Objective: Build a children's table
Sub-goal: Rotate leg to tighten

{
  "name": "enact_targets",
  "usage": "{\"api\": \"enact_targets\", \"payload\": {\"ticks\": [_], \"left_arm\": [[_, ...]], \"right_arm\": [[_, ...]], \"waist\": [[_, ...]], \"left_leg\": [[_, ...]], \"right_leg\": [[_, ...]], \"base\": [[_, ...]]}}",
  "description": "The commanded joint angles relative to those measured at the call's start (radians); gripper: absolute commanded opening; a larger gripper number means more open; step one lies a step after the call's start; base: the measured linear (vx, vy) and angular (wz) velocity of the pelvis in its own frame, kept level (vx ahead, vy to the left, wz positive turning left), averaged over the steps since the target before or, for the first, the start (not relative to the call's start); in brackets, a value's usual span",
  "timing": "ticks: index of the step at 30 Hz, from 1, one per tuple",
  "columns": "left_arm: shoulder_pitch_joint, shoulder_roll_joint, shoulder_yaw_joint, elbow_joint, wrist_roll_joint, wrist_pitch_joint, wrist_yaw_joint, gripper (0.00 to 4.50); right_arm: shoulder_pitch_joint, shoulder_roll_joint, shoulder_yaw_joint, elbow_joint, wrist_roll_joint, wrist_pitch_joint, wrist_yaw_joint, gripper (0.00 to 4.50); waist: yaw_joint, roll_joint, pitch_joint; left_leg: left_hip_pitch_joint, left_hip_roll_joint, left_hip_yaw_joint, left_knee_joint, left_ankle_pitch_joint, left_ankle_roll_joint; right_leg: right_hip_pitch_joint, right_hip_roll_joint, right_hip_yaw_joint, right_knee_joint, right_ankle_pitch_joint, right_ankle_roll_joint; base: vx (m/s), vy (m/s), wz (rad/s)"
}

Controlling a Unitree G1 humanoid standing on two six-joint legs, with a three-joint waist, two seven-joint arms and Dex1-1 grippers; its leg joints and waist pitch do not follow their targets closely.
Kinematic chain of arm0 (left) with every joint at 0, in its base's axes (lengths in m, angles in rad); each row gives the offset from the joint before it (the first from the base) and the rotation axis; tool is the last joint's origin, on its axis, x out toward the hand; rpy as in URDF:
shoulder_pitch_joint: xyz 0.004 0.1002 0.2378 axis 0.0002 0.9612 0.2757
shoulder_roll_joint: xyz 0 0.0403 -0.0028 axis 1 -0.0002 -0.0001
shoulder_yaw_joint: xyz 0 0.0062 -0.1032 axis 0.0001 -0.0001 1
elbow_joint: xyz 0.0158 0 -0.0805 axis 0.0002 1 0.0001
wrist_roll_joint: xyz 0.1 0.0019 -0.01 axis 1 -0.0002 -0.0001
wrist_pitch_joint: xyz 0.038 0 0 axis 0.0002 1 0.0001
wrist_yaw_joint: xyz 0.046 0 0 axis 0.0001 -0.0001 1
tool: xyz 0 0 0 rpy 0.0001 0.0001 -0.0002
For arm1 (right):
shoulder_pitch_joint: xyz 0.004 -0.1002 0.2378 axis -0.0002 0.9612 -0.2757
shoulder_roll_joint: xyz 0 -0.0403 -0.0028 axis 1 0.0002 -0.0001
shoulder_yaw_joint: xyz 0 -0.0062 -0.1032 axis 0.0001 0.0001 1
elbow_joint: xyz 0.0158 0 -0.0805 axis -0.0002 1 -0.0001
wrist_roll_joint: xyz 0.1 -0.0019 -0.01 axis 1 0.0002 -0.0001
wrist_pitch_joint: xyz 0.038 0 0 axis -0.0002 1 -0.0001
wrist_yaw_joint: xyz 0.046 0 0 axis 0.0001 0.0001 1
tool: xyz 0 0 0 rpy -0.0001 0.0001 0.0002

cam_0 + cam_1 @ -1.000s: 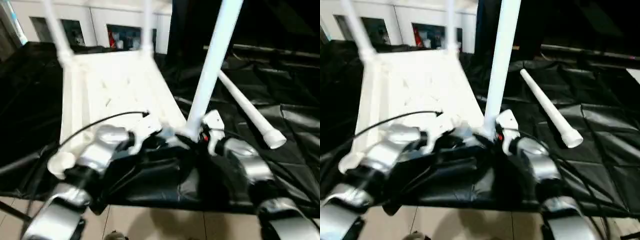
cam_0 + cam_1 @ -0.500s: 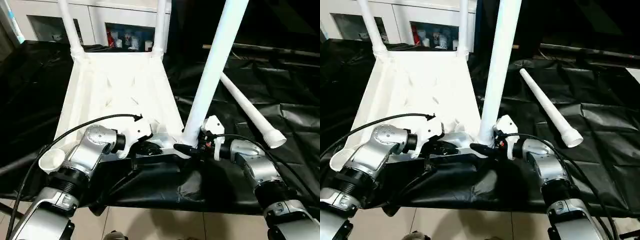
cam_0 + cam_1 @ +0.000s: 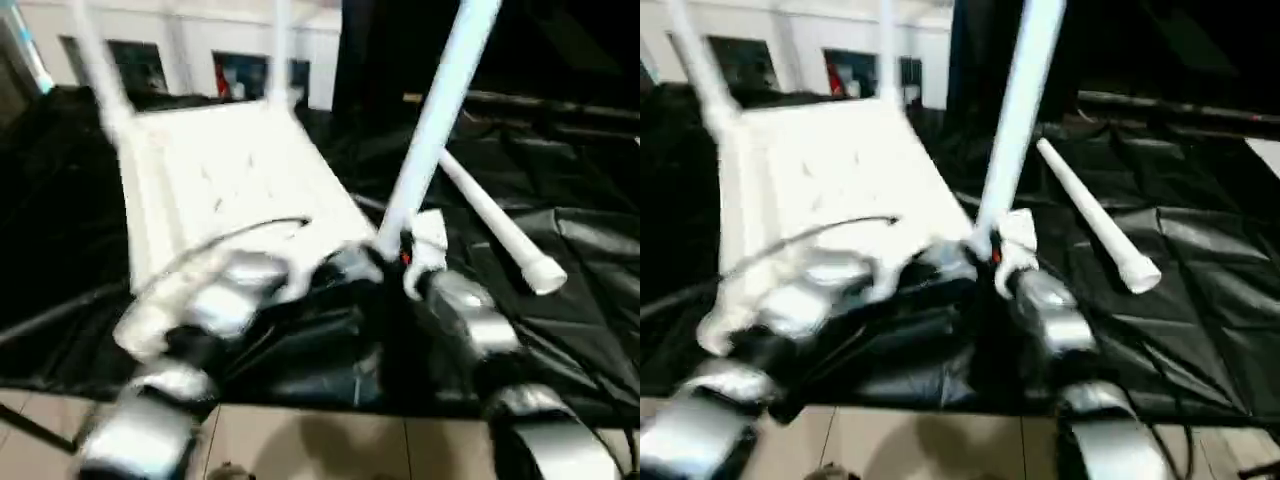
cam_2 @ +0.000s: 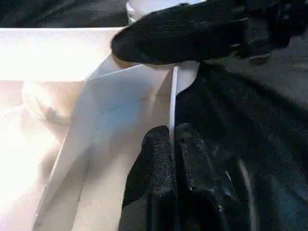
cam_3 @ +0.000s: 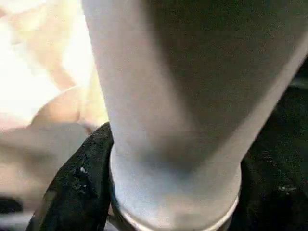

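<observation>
The near leg (image 3: 432, 125) now leans farther right than before, the right end effector (image 5: 144, 211) clasping its base, the left end effector (image 4: 174, 144) pinched onto the upturned tabletop (image 3: 225, 180) rim on black sheeting (image 3: 590, 260).

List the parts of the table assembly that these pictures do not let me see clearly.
- Near-right corner socket: in the eye views the right gripper and the leg's base cover it, so how deep the upright leg sits is hidden.
- Left gripper: blurred by motion in the eye views.
- Far legs: cut off by the top edge.
- Tabletop ribs: blurred.
</observation>
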Motion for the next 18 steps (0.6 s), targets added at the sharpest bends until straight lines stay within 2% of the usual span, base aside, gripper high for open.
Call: {"api": "enact_targets", "payload": {"ticks": [1,2,3,4,5,6,8,10,11,13,15,18], "left_arm": [[-0.007,-0.031,0.017,0.023,-0.006,-0.014,0.054,0.0],[-0.005,-0.035,0.011,0.023,-0.006,-0.022,0.041,0.0],[-0.005,-0.035,0.011,0.023,-0.006,-0.022,0.041,0.0],[-0.005,-0.037,0.007,0.027,-0.007,-0.037,0.029,0.0],[-0.005,-0.037,0.007,0.028,-0.008,-0.039,0.028,0.0],[-0.006,-0.027,0.007,0.029,-0.01,-0.046,0.021,0.0],[-0.003,-0.016,0.007,0.025,-0.014,-0.051,0.009,0.0],[0.005,0.0,0.007,0.014,-0.024,-0.065,-0.023,0.0],[0.005,0.0,0.007,0.014,-0.024,-0.065,-0.023,0.0],[0.02,0.03,0.004,-0.005,-0.036,-0.085,-0.08,0.0],[0.04,0.06,-0.001,-0.03,-0.057,-0.107,-0.16,0.0],[0.068,0.102,-0.014,-0.067,-0.082,-0.127,-0.261,0.0]], "right_arm": [[0.034,0.053,0.046,0.065,-0.029,0.03,0.009,2.77],[0.036,0.059,0.057,0.059,-0.034,0.006,0.036,2.77],[0.036,0.059,0.057,0.059,-0.034,0.006,0.036,3.12],[0.036,0.065,0.058,0.054,-0.031,-0.019,0.058,3.12],[0.036,0.065,0.056,0.053,-0.03,-0.021,0.059,3.33],[0.034,0.06,0.042,0.049,-0.013,-0.03,0.077,3.47],[0.033,0.044,0.048,0.046,-0.017,-0.044,0.097,3.66],[0.037,0.017,0.058,0.032,-0.018,-0.052,0.148,3.66],[0.037,0.017,0.058,0.032,-0.018,-0.052,0.148,3.66],[0.049,-0.032,0.08,0.005,-0.021,-0.064,0.266,3.66],[0.063,-0.087,0.125,-0.007,-0.059,-0.104,0.35,3.66],[0.078,-0.131,0.128,-0.03,-0.046,-0.116,0.445,3.66]], "waist": [[-0.001,0.001,-0.051],[0.0,0.0,-0.051],[0.0,0.0,-0.052],[0.0,0.0,-0.052],[0.0,0.0,-0.052],[0.0,-0.002,-0.05],[-0.001,-0.001,-0.049],[-0.001,-0.001,-0.049],[-0.001,-0.002,-0.049],[0.0,-0.003,-0.049],[0.002,-0.002,-0.049],[0.004,-0.002,-0.051]], "left_leg": [[0.003,0.026,-0.01,-0.066,-0.227,0.004],[0.002,0.025,-0.009,-0.066,-0.225,0.009],[0.002,0.025,-0.009,-0.065,-0.225,0.011],[0.002,0.025,-0.009,-0.065,-0.224,0.015],[0.001,0.026,-0.009,-0.066,-0.219,0.018],[0.001,0.025,-0.009,-0.066,-0.227,0.021],[-0.001,0.026,-0.011,-0.068,-0.246,0.023],[0.003,0.027,-0.011,-0.068,-0.258,0.021],[0.001,0.026,-0.011,-0.068,-0.256,0.023],[-0.001,0.027,-0.011,-0.068,-0.252,0.029],[-0.005,0.028,-0.011,-0.066,-0.23,0.041],[-0.006,0.028,-0.008,-0.063,-0.195,0.055]], "right_leg": [[0.035,-0.068,0.048,-0.087,-0.268,-0.155],[0.034,-0.067,0.048,-0.088,-0.258,-0.154],[0.035,-0.068,0.048,-0.087,-0.256,-0.155],[0.036,-0.068,0.048,-0.087,-0.252,-0.155],[0.037,-0.069,0.048,-0.086,-0.244,-0.156],[0.037,-0.068,0.047,-0.088,-0.259,-0.154],[0.036,-0.07,0.046,-0.093,-0.301,-0.144],[0.033,-0.071,0.047,-0.096,-0.326,-0.141],[0.035,-0.071,0.047,-0.095,-0.324,-0.141],[0.036,-0.07,0.047,-0.095,-0.317,-0.143],[0.04,-0.071,0.046,-0.092,-0.288,-0.152],[0.041,-0.071,0.048,-0.086,-0.242,-0.171]], "base": [[0.0,0.0,0.0],[0.0,0.0,0.0],[0.0,0.0,0.0],[0.0,0.0,0.0],[0.0,0.0,0.0],[0.0,0.0,0.0],[0.0,0.0,0.0],[0.0,0.0,0.0],[0.0,0.0,0.0],[0.0,0.0,0.0],[0.0,0.0,0.0],[0.0,0.0,0.0]]}}
